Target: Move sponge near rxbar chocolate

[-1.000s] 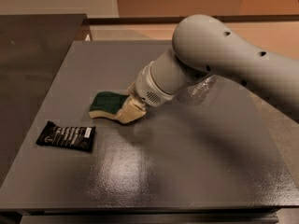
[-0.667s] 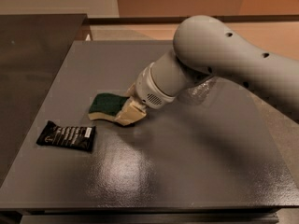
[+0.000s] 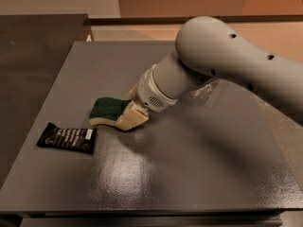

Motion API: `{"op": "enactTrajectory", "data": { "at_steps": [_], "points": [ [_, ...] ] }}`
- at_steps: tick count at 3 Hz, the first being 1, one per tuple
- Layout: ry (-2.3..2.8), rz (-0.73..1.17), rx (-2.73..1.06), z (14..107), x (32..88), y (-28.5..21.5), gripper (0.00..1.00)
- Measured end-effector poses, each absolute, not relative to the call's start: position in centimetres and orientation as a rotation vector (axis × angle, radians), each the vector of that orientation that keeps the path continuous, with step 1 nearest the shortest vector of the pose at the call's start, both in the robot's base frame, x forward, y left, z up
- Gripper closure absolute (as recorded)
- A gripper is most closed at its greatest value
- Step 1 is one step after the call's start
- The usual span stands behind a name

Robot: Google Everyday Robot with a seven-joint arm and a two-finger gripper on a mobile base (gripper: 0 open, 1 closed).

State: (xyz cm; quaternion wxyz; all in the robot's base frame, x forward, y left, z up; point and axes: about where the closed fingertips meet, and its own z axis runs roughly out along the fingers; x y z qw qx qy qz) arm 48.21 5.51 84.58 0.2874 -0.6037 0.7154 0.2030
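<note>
The sponge [image 3: 106, 110], dark green on top over pale yellow foam, is low over the grey table [image 3: 199, 164], left of centre. My gripper [image 3: 130, 113] is at its right end, opening, with one beige finger [image 3: 134, 118] showing at the front. The other finger is hidden behind the sponge and wrist. The rxbar chocolate [image 3: 67, 138], a flat black wrapper with white text, lies on the table a little down and left of the sponge, a short gap apart.
A clear plastic bottle [image 3: 204, 91] lies behind my arm, mostly hidden by it. A darker counter [image 3: 33, 51] adjoins the table on the left. The table's front edge [image 3: 151, 213] is near the bottom of the view.
My gripper and the sponge have moved slightly left and forward, toward the rxbar chocolate. The bar has not moved.
</note>
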Motion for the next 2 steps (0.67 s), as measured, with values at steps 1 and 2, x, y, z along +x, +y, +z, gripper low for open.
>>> {"op": "enactTrajectory", "data": {
  "at_steps": [1,2],
  "points": [
    [1.909,0.540,-1.616,84.65,48.11,5.62,0.00],
    [1.909,0.540,-1.616,84.66,48.11,5.63,0.00]
  ]
}}
